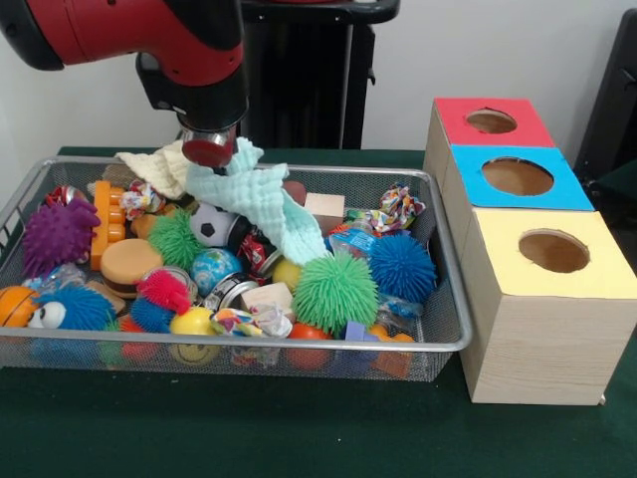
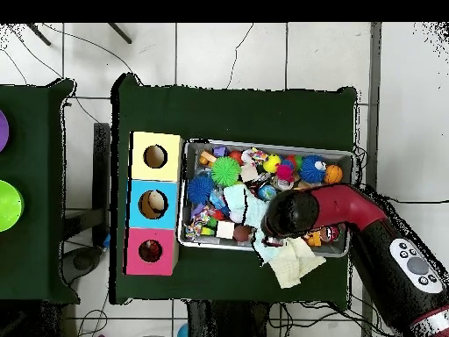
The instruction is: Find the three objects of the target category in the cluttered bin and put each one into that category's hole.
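Front view first: the red and black arm [image 1: 129, 40] comes down from the upper left, and its gripper [image 1: 208, 149] sits over the far rim of the wire-mesh bin [image 1: 453, 334], pressed against a pale mint cloth [image 1: 269, 204] that drapes down into the clutter; a cream cloth [image 1: 159, 167] lies just beside it over the same rim. Whether the fingers are spread or clamped on the mint cloth I cannot tell, since the fabric and the wrist hide them. The bin is packed with toys: a purple spiky ball [image 1: 58, 234], a green spiky ball [image 1: 334, 291], a blue spiky ball [image 1: 402, 267], a small football [image 1: 212, 225], a toy burger [image 1: 129, 265], a yellow smiley ball [image 1: 192, 324] and a knotted rope toy [image 1: 398, 207] near the right rim. No striped tiger or tan bear plush can be clearly made out in this heap; they are possibly buried under the cloths. Right of the bin stands the pale wooden box [image 1: 542, 349], with the red-panelled hole [image 1: 491, 120] farthest from the camera, the blue-panelled hole [image 1: 517, 176] in the middle and the yellow-panelled hole [image 1: 553, 250] nearest. From overhead, the arm [image 2: 351, 211] covers the bin's [image 2: 263, 146] near right part, and the cloths [image 2: 285, 259] spill over its rim onto the green table [image 2: 228, 110].
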`<state>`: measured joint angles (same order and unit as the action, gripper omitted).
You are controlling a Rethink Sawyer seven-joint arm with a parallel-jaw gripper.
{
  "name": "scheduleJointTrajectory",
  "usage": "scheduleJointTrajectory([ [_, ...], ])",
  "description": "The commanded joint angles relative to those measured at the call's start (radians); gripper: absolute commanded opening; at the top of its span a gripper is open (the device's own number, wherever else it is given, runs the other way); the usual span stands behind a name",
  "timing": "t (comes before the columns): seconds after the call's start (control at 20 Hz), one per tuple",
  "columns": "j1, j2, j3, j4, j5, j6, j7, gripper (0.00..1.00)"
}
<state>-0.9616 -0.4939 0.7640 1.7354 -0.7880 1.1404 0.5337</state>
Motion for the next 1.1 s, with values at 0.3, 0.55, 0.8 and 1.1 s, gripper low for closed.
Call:
scheduleJointTrajectory([
  [0.3, -0.049, 0.056, 0.065, -0.153, -0.086, -0.056, -0.345, 1.0],
  [0.55, -0.045, 0.047, 0.075, -0.156, -0.032, 0.01, -0.333, 1.0],
  [0.8, -0.052, 0.051, 0.092, -0.16, 0.042, 0.077, -0.337, 1.0],
  [1.1, -0.048, 0.06, 0.082, -0.139, 0.132, 0.14, -0.257, 1.0],
])
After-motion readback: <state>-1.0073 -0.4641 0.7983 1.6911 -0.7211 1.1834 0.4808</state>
